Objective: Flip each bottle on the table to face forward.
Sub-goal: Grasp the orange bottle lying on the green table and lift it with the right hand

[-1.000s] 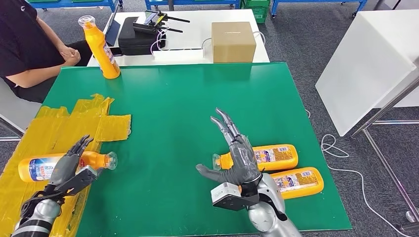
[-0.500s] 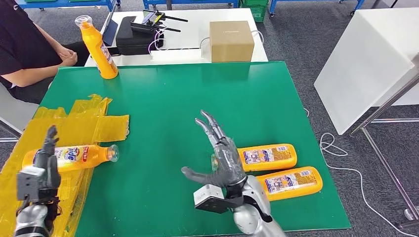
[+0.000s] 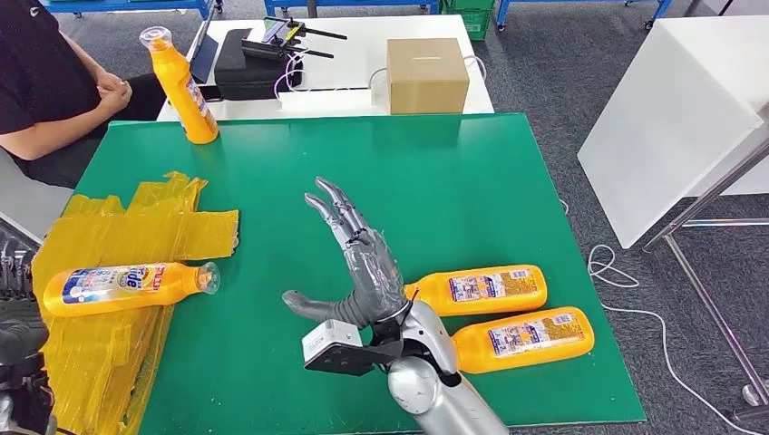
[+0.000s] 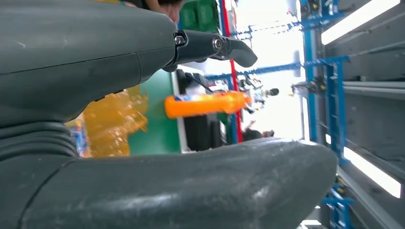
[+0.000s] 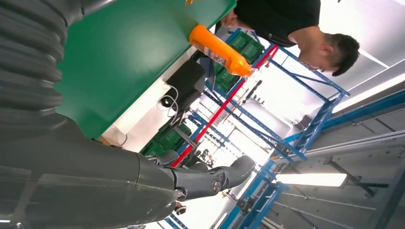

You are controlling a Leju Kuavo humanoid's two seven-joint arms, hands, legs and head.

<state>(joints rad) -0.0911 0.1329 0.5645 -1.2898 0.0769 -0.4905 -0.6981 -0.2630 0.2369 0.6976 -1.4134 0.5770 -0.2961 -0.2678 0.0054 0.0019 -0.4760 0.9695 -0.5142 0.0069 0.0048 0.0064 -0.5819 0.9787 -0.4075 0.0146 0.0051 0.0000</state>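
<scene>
On the green table (image 3: 508, 172), your right robot hand (image 3: 363, 272) has swung inward, fingers spread and empty. Your left robot hand (image 3: 18, 317) has let go; its bottle (image 3: 127, 286) now lies label-up on the yellow sheet (image 3: 145, 227). Two bottles (image 3: 485, 290) await.

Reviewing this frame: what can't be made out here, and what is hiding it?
- Left hand: head view cuts it off at the picture's edge, so its finger pose is unclear.
- Nearer of the two bottles by the right hand: its cap end is behind the wrist.
- Label text on the upright bottle: too small.
</scene>
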